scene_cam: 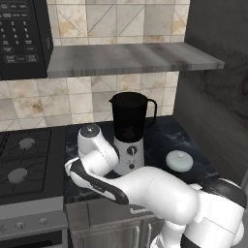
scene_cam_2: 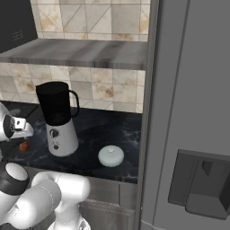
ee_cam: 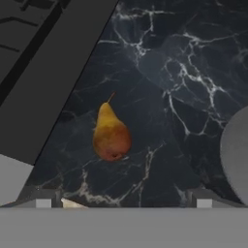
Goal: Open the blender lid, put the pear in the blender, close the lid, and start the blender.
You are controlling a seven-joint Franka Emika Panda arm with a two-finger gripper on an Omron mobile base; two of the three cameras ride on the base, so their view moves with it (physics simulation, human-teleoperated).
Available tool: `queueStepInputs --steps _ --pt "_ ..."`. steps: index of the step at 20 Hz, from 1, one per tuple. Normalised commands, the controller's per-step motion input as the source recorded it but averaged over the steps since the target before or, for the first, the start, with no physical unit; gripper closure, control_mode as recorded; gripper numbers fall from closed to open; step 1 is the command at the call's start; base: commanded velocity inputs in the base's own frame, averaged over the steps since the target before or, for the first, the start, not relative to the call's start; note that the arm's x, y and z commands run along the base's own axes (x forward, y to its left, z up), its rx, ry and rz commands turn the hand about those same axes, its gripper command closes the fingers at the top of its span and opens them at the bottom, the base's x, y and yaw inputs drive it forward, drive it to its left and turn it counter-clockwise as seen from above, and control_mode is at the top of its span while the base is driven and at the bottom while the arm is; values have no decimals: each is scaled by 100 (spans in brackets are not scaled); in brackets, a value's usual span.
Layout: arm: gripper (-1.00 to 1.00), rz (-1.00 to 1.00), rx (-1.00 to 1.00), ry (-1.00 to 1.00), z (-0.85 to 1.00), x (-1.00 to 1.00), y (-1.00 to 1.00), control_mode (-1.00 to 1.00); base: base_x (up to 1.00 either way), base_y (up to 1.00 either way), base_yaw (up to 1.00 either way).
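Hand view puts the pear (ee_cam: 111,134) on the dark marble counter (ee_cam: 193,72), lying on its side with the stem pointing away from us, ahead of the gripper (ee_cam: 123,202) and a little off its centre line. We see the two finger tips standing far apart at the bottom of that view with nothing between them, so the jaws are spread wide and hold nothing.

The blender lid (scene_cam: 178,160) is already off and rests on the counter on one side of the blender (scene_cam: 129,135); the pear lies on the blender's other side, near its base, toward the stove (scene_cam: 24,164). The jar stands open at the top. We judge the step in hand to be picking up the pear.

To do it well, we should shift until the fruit's fat belly sits midway between the fingers, come straight down, and close across the belly, not the tapering neck, since the rounded skin could squirt out of a pinch placed off-centre.

From the right base view the pear (scene_cam_2: 24,146) is a small speck in plain view just below the gripper. In the left base view the arm covers it. How high the fingers stand above the counter we cannot tell.
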Motion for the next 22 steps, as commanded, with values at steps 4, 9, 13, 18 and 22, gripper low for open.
queueStepInputs --steps 4,9,13,18,22 --pt "-100 0 -3 0 -31 0 0 -100 0 0 0" --pt "-100 0 -7 1 -26 23 6 -100 0 0 0" --pt "-100 0 -6 0 -21 17 12 -100 0 0 0" --pt "-100 0 -4 2 -17 24 11 -100 0 0 0" --pt "-100 0 -3 4 -19 26 10 -100 0 0 0"
